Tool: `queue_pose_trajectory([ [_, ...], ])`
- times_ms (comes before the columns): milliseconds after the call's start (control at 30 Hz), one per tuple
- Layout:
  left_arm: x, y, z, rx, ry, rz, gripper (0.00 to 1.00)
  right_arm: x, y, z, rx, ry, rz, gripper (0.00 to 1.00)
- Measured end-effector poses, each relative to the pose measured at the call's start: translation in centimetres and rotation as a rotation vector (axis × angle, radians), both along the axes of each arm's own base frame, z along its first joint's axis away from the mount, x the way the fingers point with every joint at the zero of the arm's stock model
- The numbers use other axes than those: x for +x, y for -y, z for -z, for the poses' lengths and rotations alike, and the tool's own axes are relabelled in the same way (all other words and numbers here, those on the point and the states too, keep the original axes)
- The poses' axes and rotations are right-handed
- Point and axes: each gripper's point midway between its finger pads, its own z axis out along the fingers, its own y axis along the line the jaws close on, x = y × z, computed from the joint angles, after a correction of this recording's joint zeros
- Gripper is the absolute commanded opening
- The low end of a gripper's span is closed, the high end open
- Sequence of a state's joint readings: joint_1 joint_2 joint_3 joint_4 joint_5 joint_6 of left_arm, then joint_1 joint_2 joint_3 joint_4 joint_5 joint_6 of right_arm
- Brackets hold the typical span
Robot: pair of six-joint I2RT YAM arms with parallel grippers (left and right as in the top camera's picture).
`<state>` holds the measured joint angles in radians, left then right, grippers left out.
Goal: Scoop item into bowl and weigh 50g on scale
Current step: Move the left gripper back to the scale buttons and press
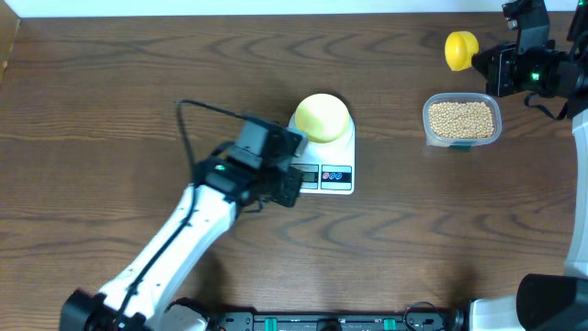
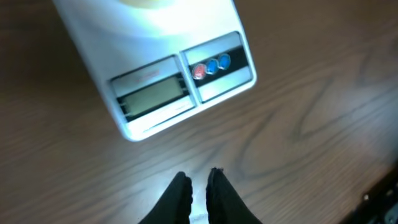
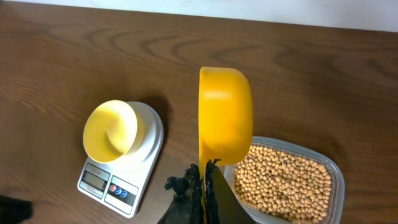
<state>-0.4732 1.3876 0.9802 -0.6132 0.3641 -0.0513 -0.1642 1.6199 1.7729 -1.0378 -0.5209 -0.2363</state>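
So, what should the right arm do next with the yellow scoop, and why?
Probably lower the scoop into the tub and fill it with beans. The right gripper is shut on the scoop, which hangs close to the tub, and the bowl on the scale is empty.

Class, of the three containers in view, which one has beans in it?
The clear plastic tub, right of the scale. The pale-yellow bowl on the scale is empty, and the yellow scoop shows none.

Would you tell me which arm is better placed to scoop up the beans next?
Right: the right gripper holds the scoop near the tub of beans, while the left gripper is moving, nearly shut, by the scale.
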Motion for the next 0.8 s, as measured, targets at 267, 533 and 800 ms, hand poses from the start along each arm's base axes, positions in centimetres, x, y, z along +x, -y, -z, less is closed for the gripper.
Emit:
queue_pose_trajectory([
  [267, 0.5, 3.5, 1.7, 0.004, 0.036, 0.078, 0.08, 0.0, 0.0, 0.0, -0.002, -0.001, -0.001, 0.01],
  [533, 2.8, 3.6, 5.3, 0.110, 0.076, 0.055, 0.08, -0.2, 0.0, 0.1, -0.001, -0.009, -0.001, 0.01],
  [800, 3.8, 5.4, 5.5, 0.191, 0.218, 0.087, 0.08, -0.2, 0.0, 0.1, -0.001, -0.009, -0.001, 0.01],
])
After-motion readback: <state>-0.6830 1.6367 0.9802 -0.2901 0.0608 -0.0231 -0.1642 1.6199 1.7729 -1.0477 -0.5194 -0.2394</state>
